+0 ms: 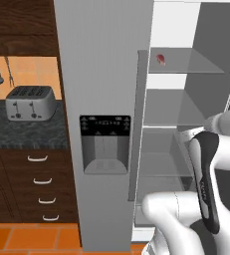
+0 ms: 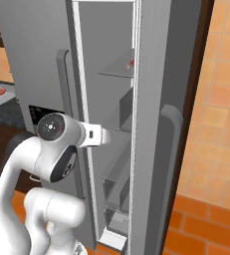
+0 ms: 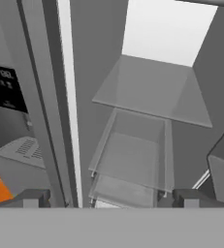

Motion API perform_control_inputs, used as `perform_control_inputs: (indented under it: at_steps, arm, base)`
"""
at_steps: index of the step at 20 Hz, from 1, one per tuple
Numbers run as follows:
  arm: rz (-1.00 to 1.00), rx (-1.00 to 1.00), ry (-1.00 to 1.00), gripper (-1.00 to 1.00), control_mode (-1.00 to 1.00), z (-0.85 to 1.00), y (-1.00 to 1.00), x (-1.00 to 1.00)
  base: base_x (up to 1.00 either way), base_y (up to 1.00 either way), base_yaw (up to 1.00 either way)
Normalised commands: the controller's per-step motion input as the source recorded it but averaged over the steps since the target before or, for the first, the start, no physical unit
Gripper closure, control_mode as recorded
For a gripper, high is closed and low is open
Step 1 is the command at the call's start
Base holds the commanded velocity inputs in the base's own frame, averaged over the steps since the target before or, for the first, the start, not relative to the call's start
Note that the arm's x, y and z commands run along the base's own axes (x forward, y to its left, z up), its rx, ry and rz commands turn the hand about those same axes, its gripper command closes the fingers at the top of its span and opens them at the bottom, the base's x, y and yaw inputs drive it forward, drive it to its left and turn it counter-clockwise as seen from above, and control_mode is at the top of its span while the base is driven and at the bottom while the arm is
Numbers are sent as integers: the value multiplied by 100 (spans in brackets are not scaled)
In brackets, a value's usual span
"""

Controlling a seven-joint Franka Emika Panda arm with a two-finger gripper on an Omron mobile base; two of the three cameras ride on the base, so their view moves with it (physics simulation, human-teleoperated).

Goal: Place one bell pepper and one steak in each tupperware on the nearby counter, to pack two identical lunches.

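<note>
A small pinkish-red steak [image 1: 161,60] lies on the top glass shelf of the open fridge; the same steak [image 2: 130,63] peeks out on that shelf in the right base view. My gripper [image 3: 112,198] is open, its two fingertips [image 3: 33,197] wide apart with nothing between them, facing the lower shelves and clear drawers well below the steak. On the black counter [image 2: 4,115] at the far left sits a pale tupperware [image 2: 8,99] holding red pieces too small to tell apart. The bell peppers are not clearly recognisable.
The shut left fridge door with its dispenser panel [image 1: 105,144] stands beside the open compartment. The open right door [image 2: 161,124] has a curved handle. A silver toaster [image 1: 30,102] sits on the counter [image 1: 27,137] over drawers. A door bin [image 3: 222,167] juts in at right.
</note>
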Motion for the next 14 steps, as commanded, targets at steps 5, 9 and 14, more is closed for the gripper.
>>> perform_control_inputs:
  at_steps: [5,9,14]
  arm:
    - [-10,3,-2,-100,-100,80,4,0]
    - [-11,5,0,-100,-100,85,3,0]
    - [-13,12,-2,-100,-100,38,0,1]
  base:
    - [0,0,0]
    - [0,0,0]
    - [0,0,0]
